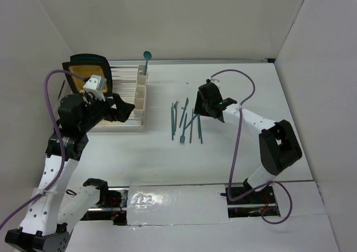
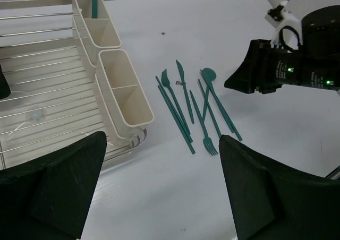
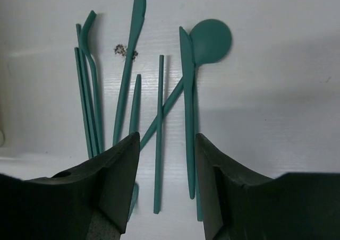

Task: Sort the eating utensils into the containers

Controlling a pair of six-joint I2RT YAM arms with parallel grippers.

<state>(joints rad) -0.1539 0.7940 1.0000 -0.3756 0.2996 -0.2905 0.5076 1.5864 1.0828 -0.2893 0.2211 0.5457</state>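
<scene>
Several teal eating utensils point(image 1: 187, 121) lie side by side on the white table, among them a spoon point(image 3: 211, 41), a knife point(image 3: 135, 49) and a fork point(image 2: 210, 143). Another teal spoon point(image 1: 146, 59) stands upright in the far compartment of the cream containers point(image 1: 141, 93), which are joined in a row. My right gripper point(image 3: 167, 139) hovers open just over the pile, and a thin handle point(image 3: 159, 107) and the spoon's crossing handle run between its fingers untouched. My left gripper point(image 2: 162, 187) hangs wide open and empty beside the containers point(image 2: 114, 83).
A clear wire-ribbed dish rack point(image 1: 120, 104) carries the containers on its right side. A yellow plate with a black rim point(image 1: 83, 73) stands at its back left. A small dark speck point(image 3: 125, 50) lies among the utensils. White walls close in the table.
</scene>
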